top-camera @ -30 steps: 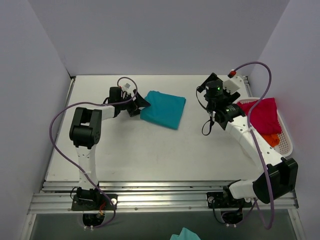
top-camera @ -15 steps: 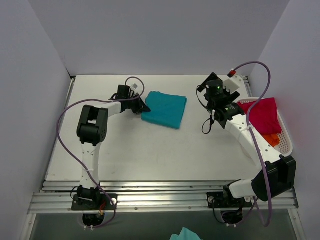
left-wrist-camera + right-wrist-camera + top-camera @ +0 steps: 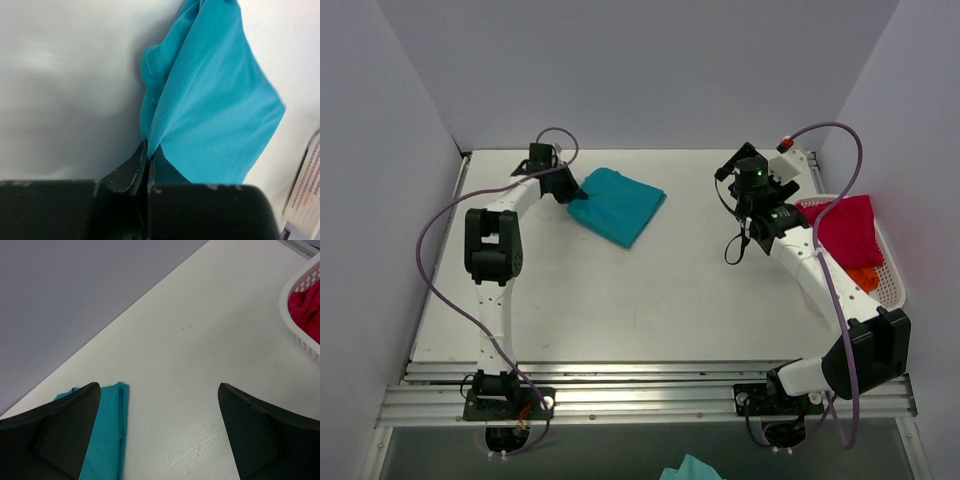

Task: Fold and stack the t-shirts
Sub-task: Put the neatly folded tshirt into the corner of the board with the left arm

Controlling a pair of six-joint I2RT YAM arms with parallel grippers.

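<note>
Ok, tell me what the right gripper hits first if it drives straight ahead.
Probably bare table: the open right gripper points only slightly down between the teal t-shirt and the basket, though depth is unclear.

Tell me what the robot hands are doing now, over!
Left fingers shut on teal t-shirt, edge pinched. Right fingers open, empty. Crimson t-shirt and orange t-shirt in the basket. Nothing in the way.

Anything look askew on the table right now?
The folded teal t-shirt lies diagonal to the table edges, one corner pinched in the left gripper. The crimson t-shirt spills over the basket rim.
</note>
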